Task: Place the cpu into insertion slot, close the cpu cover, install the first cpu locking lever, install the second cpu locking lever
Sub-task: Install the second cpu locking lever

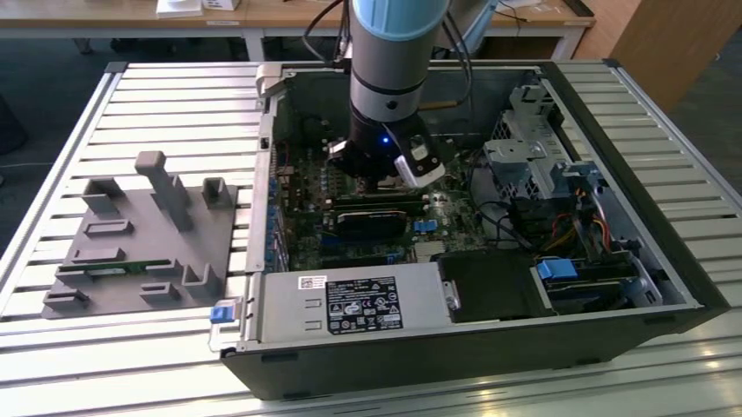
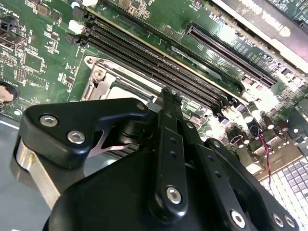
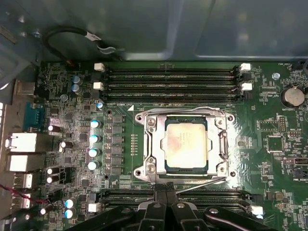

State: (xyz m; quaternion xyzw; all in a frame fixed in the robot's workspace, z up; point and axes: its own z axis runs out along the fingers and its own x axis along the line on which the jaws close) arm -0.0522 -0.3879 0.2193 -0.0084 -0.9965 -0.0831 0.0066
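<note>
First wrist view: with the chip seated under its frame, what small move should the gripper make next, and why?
Probably press the slanted lever toward its catch. The chip is seated, the cover lies flat around it, and the gripper is shut right beside that lever, which looks unlatched.

cpu (image 3: 186, 145): dull grey | cpu cover (image 3: 153, 144): silver | circuit board (image 3: 269, 125): green

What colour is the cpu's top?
Dull grey metal with a faint pinkish sheen, clearest in the first wrist view: the cpu.
</note>
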